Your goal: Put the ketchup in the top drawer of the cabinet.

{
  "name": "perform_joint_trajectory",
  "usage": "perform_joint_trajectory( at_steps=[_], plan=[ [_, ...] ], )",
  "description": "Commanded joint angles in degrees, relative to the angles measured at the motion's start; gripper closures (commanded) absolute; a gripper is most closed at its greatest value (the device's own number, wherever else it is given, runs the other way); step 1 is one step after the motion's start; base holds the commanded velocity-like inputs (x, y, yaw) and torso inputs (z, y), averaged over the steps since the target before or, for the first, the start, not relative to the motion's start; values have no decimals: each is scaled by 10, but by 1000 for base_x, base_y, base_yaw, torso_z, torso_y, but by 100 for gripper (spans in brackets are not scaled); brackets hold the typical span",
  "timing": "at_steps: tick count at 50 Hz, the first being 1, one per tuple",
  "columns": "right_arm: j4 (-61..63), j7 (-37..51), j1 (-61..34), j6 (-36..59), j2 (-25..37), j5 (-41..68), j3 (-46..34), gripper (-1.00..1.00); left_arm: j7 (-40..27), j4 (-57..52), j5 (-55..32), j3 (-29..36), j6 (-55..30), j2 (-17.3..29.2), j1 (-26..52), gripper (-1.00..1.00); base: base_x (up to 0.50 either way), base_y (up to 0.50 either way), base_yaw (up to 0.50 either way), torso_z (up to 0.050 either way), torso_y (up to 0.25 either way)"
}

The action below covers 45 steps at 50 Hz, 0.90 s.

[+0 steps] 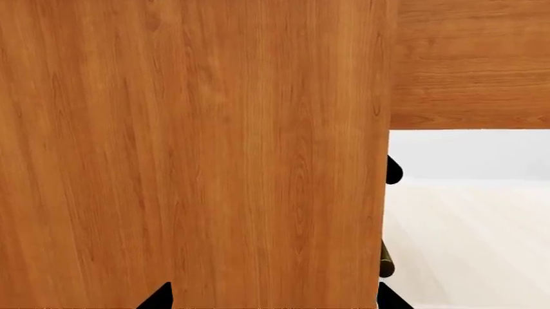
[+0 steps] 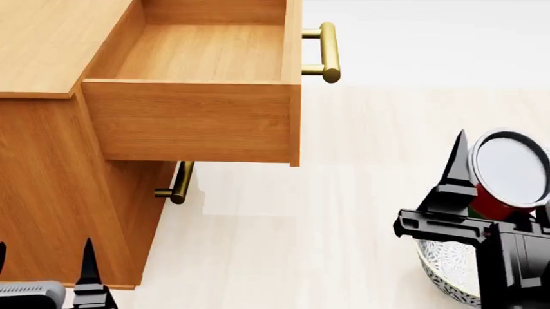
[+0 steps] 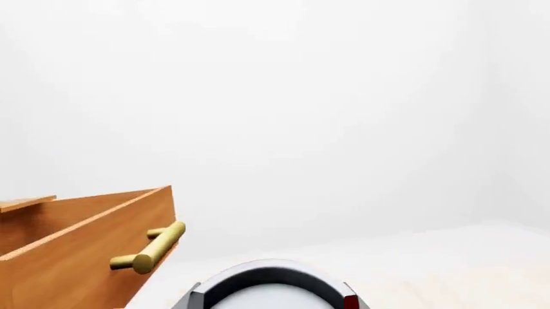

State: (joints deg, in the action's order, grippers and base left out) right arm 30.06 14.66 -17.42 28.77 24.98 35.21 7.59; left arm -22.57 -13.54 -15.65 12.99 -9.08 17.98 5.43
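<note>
Head view: right end effector raised, apparently gripping ketchup.

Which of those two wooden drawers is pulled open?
The top drawer: it juts out from the cabinet, its empty inside showing. The lower drawer, with its own brass handle, sits shut beneath it.

The ketchup is a small cylindrical can with a red label and a shiny silver top rimmed in black. It is raised above the pale floor at the right of the head view, tilted so its top faces the camera, well apart from the cabinet.

The cabinet is boxy orange-brown wood with a flat top. Its top drawer stands pulled out, showing a bare wooden interior. A brass bar handle is fixed to the drawer front.
</note>
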Motion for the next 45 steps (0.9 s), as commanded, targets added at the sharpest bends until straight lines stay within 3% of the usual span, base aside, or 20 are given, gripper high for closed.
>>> perform_joint_trajectory(
  at_steps=[1,45],
  plan=[
    [-14,-25,-72,23,6,-14,-10,100,1,10,-3,0,4,0,3,-100,0,0,0,0,0],
    [-150,-38,-406,113,-12,-31,-137,100,2,49,-8,11,13,-5,25,-100,0,0,0,0,0]
  ],
)
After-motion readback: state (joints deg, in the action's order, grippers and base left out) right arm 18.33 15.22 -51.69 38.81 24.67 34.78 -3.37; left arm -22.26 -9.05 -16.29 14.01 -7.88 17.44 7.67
